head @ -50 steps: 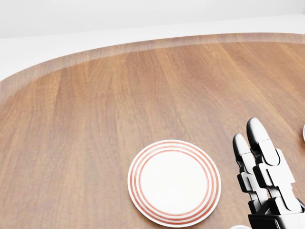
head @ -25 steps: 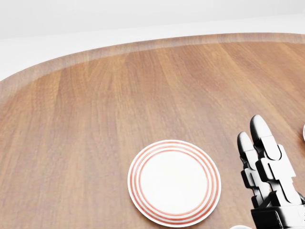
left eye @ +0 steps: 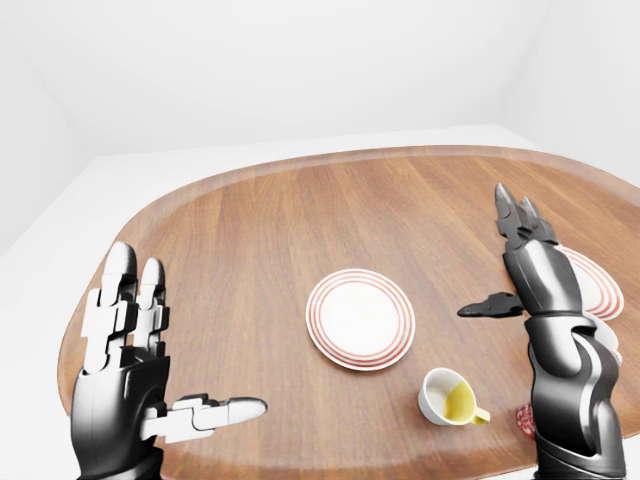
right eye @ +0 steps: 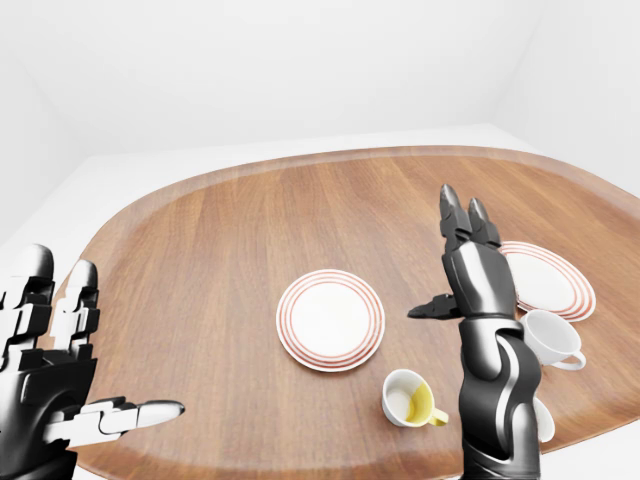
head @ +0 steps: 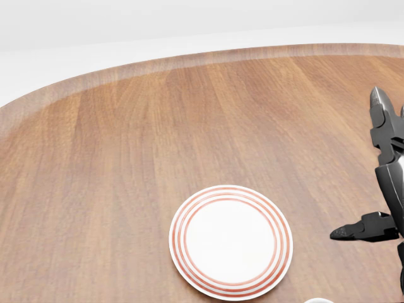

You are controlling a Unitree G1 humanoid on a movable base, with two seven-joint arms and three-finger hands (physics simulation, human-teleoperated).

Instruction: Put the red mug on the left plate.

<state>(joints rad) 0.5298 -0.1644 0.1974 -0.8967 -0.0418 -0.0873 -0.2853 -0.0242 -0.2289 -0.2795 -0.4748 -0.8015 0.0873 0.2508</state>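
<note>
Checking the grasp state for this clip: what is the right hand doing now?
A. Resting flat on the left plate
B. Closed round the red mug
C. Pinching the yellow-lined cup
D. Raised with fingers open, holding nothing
D: in the right-eye view the right hand stands upright above the table, fingers spread and empty, beside the left plate, not on it.

Smooth wood-grain table (left eye: 250,230), glossy ceramic plate (left eye: 360,318).

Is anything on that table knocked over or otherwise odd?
No. The yellow-lined mug stands upright below the left plate, and a white mug beside the right plate stands upright too. Nothing spilled.
</note>
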